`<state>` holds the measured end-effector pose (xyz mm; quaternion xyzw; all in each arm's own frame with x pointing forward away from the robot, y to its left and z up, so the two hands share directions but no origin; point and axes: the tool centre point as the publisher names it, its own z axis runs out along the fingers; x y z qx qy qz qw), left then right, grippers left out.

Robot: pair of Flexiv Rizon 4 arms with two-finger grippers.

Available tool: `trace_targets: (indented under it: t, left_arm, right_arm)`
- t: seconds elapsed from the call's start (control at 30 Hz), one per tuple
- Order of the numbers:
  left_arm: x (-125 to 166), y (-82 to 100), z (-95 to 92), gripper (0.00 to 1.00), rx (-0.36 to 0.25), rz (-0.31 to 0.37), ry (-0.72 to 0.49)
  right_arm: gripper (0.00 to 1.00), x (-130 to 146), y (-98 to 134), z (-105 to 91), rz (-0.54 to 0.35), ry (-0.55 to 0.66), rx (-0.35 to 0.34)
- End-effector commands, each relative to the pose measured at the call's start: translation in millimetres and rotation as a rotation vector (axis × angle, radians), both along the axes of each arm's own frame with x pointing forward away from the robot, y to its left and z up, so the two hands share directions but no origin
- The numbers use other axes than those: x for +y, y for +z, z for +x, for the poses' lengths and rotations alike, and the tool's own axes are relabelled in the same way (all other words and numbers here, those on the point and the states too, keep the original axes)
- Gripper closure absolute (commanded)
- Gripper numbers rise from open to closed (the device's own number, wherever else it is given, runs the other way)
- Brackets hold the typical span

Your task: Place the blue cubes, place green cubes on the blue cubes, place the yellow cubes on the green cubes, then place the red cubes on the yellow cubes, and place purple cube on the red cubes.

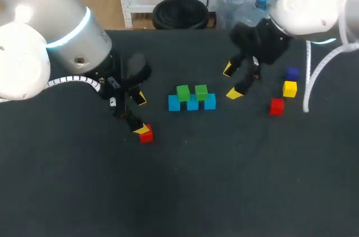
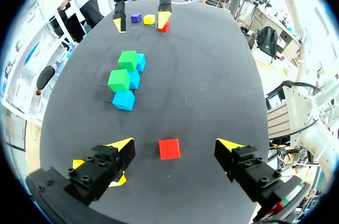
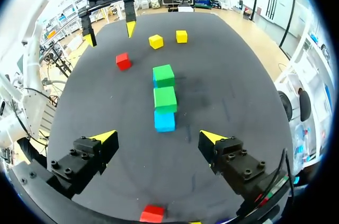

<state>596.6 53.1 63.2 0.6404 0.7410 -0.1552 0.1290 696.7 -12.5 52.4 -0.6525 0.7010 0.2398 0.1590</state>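
- We are seeing the left claw [image 2: 175,147] hanging low with its fingers spread wide. A red cube [image 2: 169,149] is lying on the bench [image 2: 212,75] between them, touching neither.
- The right claw [image 3: 159,138] is gaping too and gripping nothing, with the row of three blue cubes [image 1: 192,103] just ahead of it.
- Two green cubes [image 1: 183,92] are sitting on the blue row, each straddling a joint.
- The head view is showing a second red cube [image 1: 276,106], a yellow cube [image 1: 289,88] and a purple cube [image 1: 292,73] clustered beside the right claw.
- Only the wrist views are giving us two more yellow cubes [image 3: 155,41], lying beyond the left claw. The left arm is covering them in the head view.
- The cubes are looking plain-coloured and sharp-edged, and the bench top is looking dark and matte.
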Motion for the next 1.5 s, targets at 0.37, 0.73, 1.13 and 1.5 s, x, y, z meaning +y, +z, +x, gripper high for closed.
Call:
trace_targets:
  t: [0.37, 0.73, 1.13, 1.5]
  left_arm:
    - [1.4, -0.1, 0.6, 0.0, 0.0, -0.004, -0.004]
    - [1.4, -0.1, 0.6, 0.0, 0.0, -0.004, -0.004]
    - [1.4, -0.1, 0.6, 0.0, 0.0, -0.004, -0.004]
    - [1.4, -0.1, 0.6, 0.0, 0.0, -0.004, -0.004]
  right_arm:
    - [0.0, -44.8, 1.7, -7.7, 0.023, -0.064, -0.004]
    - [0.0, -85.2, 4.1, -10.2, -0.013, -0.152, -0.02]
    - [0.0, -104.8, 2.0, -11.5, -0.025, -0.2, -0.013]
    - [0.0, -97.3, 3.4, -18.5, 0.024, -0.161, 0.001]
